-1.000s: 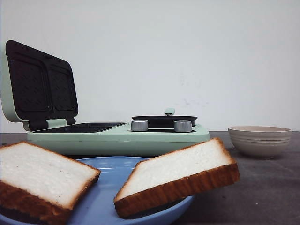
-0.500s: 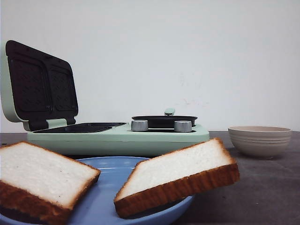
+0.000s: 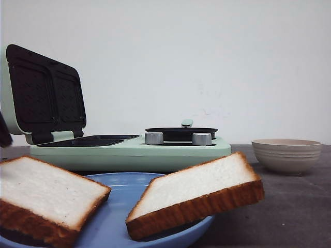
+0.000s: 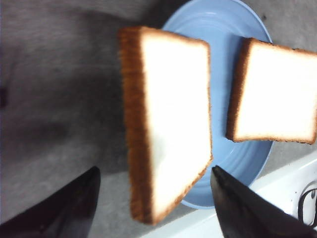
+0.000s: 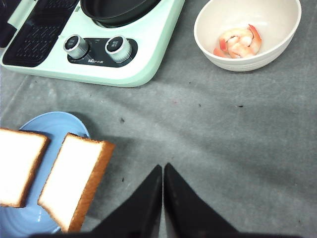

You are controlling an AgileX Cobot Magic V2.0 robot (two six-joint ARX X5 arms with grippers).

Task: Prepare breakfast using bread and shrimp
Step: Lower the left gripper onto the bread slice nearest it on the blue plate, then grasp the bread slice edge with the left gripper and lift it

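Two bread slices [image 4: 171, 129] on plate [image 4: 218, 20], under wide-open empty left pincer [image 4: 153, 208], right pincer [image 5: 163, 198] closed, empty

Small print on the cooker's control panel [image 5: 96, 53] (too blurred to read).

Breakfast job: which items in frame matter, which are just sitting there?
Part of the job:
- two bread slices on the blue plate
- shrimp in the beige bowl
- green sandwich maker, lid open, with pan

Lying about:
- nothing visible
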